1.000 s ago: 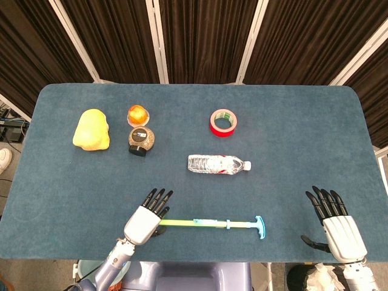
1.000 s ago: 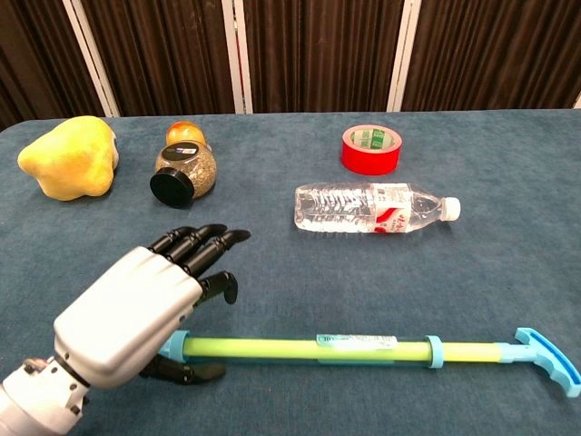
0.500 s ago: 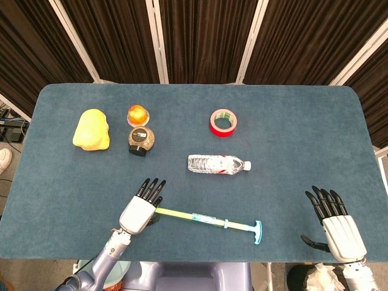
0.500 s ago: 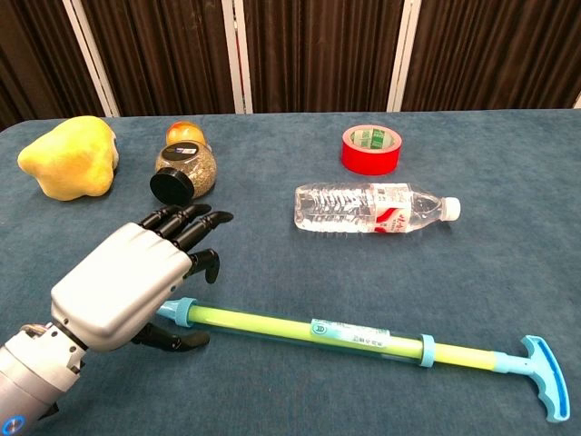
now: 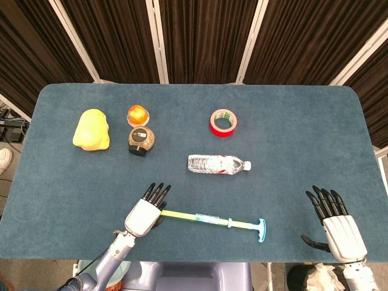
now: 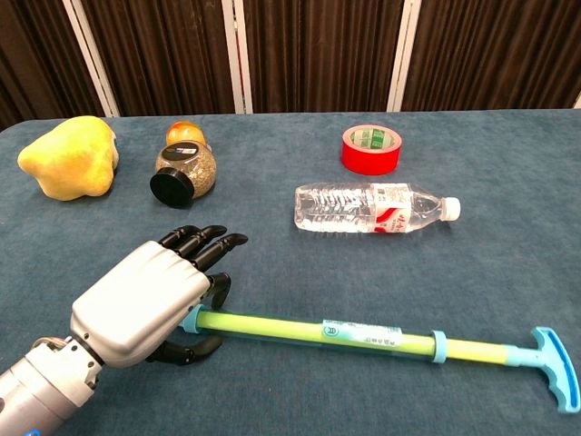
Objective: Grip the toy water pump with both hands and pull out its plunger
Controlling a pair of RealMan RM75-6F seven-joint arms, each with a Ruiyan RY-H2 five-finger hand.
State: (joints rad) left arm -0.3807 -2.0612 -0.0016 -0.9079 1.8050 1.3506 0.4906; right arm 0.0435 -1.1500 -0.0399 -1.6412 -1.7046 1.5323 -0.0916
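A blue-carpeted table [image 5: 303, 121] fills most of the head view, backed by dark curtains. The toy water pump [image 5: 209, 219] is seen lying flat in the lower centre of that view, nearly horizontal and tilted a little down to the right; in the chest view it runs from lower left to the lower right corner [image 6: 345, 332]. Its yellow-green barrel ends in a blue collar at the left, and a blue T-shaped handle [image 6: 556, 365] closes the plunger end at the right.

The left hand [image 6: 150, 300] is placed over the barrel's left end in the lower left of the chest view, fingers extended forward and slightly apart above it, thumb curled underneath; whether the barrel is actually clasped cannot be told. The right hand [image 5: 337, 224] is held at the lower right of the head view, fingers spread, nothing in it, well apart from the handle.

The pump is judged light, stiff, smooth plastic, likely to roll or slide on the cloth. The barrel is best wrapped near the left collar, and the T-handle hooked by the other hand for the pull.

Further up are seen a clear water bottle [image 6: 372, 208], a yellow lumpy object [image 6: 68, 156], a red tape roll [image 6: 370, 149], and a dark-capped jar [image 6: 184, 173].
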